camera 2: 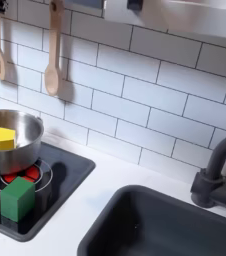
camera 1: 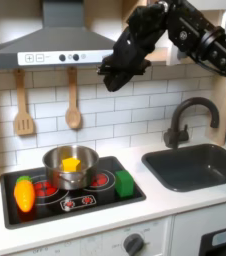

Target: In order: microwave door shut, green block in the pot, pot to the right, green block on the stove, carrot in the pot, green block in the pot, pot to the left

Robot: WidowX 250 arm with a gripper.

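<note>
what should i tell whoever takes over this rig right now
Pincer: raised high over the black toy cooktop, holding nothing that shows; open or shut unclear.
Shiny steel pot: on the cooktop, with a yellow piece inside.
Small green plastic block: on the cooktop, right of the pot in the first exterior view.
Orange toy carrot: on the cooktop's left edge.
Left: carrot into pot, green block into pot, drag pot.

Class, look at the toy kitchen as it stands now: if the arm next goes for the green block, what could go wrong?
1. The green block stands on the stove close beside the pot; a descending gripper might nudge the pot.
2. A yellow piece already lies in the pot, leaving less room.
3. The block sits near the stove's edge in the first exterior view, so a slip could push it off.
</note>
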